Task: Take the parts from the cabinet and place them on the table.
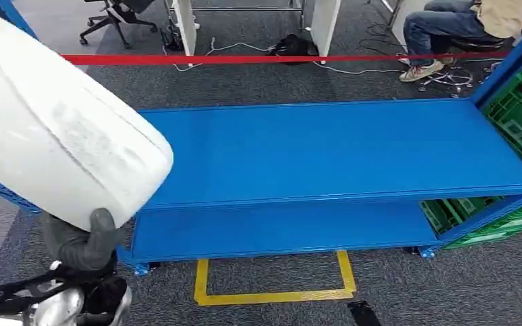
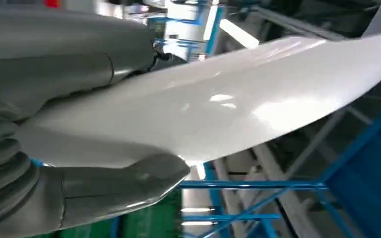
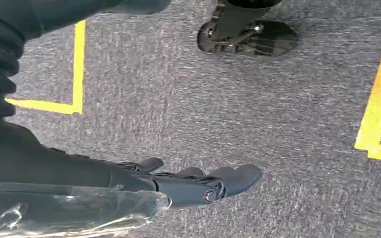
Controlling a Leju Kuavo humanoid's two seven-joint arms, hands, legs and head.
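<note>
1. The large white part (image 1: 54, 129) is held up at the left, above the left end of the blue table (image 1: 353, 149).
2. The left hand (image 1: 81, 244) grips its lower edge, thumb (image 2: 124, 186) pressed under it.
3. The right hand (image 3: 198, 183) hangs over grey carpet (image 3: 228, 99), fingers straight, holding nothing.

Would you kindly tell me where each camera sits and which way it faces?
Head view: high on the body, looking down at the blue table; left hand holds a white part.
Left wrist view: behind the left hand, gripping the same white part.
Right wrist view: behind the right hand, hanging, facing the carpet.
</note>
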